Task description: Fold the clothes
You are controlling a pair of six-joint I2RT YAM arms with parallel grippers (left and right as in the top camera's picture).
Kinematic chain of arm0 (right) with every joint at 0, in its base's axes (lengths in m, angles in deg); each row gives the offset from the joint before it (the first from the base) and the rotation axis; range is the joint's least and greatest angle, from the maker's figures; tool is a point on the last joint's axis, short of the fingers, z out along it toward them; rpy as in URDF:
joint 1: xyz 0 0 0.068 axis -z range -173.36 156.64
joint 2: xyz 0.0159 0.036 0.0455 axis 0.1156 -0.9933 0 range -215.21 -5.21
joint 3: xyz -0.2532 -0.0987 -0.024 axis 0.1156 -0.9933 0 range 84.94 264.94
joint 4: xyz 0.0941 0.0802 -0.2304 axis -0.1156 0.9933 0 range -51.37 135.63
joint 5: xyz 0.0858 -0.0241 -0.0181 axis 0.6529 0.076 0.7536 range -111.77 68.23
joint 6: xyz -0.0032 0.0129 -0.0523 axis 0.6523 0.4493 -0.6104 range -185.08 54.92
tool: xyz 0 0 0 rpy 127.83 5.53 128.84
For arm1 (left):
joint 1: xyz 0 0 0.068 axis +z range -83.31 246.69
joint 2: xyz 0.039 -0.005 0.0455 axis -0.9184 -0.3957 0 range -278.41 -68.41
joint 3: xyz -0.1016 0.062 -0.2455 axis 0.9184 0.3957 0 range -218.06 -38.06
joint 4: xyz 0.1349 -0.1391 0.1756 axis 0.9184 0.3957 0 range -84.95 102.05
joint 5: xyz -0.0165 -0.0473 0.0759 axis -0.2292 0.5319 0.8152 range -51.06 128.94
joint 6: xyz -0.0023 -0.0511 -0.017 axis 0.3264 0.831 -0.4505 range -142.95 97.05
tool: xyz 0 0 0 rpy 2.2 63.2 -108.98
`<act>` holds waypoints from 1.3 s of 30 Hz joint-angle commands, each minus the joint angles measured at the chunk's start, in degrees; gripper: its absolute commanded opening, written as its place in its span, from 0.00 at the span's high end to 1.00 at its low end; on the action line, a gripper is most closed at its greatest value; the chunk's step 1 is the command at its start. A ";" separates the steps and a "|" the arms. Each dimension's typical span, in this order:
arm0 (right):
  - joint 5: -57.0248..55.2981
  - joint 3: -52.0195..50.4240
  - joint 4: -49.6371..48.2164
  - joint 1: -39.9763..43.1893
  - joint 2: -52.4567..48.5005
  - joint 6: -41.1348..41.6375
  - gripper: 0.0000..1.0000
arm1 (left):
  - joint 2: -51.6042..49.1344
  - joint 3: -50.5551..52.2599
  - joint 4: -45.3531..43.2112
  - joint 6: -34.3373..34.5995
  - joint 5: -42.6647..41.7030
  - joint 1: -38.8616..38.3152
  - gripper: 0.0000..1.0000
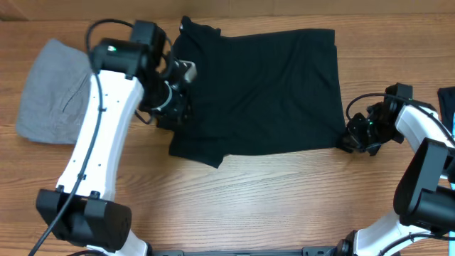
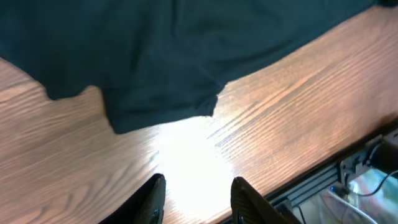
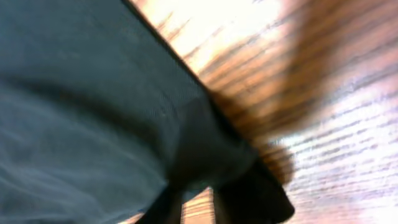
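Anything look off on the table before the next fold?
Nothing spilled or damaged. The black garment lies unevenly: its lower-left flap juts out past the bottom edge, so the outline isn't square.

place: robot lab | cues: two robot arms (image 1: 99,135), wooden table (image 1: 270,206)

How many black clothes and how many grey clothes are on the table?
Black garment: 1
Grey garment: 1
Total: 2
A dark blue bit at the right edge is cut off, so it is not counted.
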 commanded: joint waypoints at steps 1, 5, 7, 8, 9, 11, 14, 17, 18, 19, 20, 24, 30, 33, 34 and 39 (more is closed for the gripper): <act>0.70 1.44 1.20 0.17 0.96 -0.63 0.93 | -0.59 6.08 -2.51 1.88 -0.76 -2.21 0.61; -0.81 5.27 7.02 0.17 3.78 -3.54 0.96 | -0.59 14.69 -7.28 5.27 -0.79 -4.07 0.64; -1.73 6.25 8.79 0.17 6.01 -3.58 0.96 | -0.59 18.53 -9.86 7.23 -0.79 -4.44 0.63; -2.12 6.32 9.27 0.17 7.48 -3.58 0.96 | -0.59 20.41 -11.30 8.59 -0.79 -4.55 0.62; -2.34 6.32 9.57 0.17 8.61 -3.56 0.96 | -0.59 22.21 -12.79 9.77 -0.79 -4.61 0.62; -2.80 6.32 9.90 0.17 10.34 -3.56 0.96 | -0.59 25.90 -15.91 12.00 -0.81 -4.76 0.62; -3.61 6.32 9.92 0.17 11.50 -3.56 0.96 | -0.59 30.36 -19.61 15.26 -1.07 -4.76 0.63; -3.58 6.32 9.90 0.17 11.47 -3.54 0.96 | -0.59 33.99 -23.12 17.53 -1.05 -4.79 0.59; -3.56 6.32 9.86 0.15 11.47 -3.54 0.96 | -0.59 35.12 -24.35 18.29 -0.96 -4.81 0.59; -3.56 6.32 9.86 0.15 11.47 -3.54 0.96 | -0.59 36.33 -25.83 18.95 -0.63 -4.81 0.59; -3.56 6.32 9.86 0.15 11.47 -3.54 0.96 | -0.59 37.55 -27.50 20.17 -0.13 -4.81 0.59; -3.56 6.32 9.81 0.15 11.47 -3.54 0.96 | -0.66 42.69 -35.58 24.37 1.40 -4.81 0.55; -3.56 6.32 9.68 0.15 11.47 -3.54 0.96 | -0.98 46.99 -40.94 26.60 2.93 -4.81 0.54; -3.54 6.32 9.55 0.15 11.47 -3.54 0.96 | -0.98 47.65 -43.36 28.24 5.20 -4.81 0.55; -3.54 6.32 9.51 0.15 11.47 -3.54 0.96 | -0.98 47.69 -44.13 28.50 5.49 -4.81 0.54; -3.54 6.32 9.46 0.15 11.47 -3.54 0.96 | -0.98 47.69 -46.34 30.27 5.64 -4.81 0.55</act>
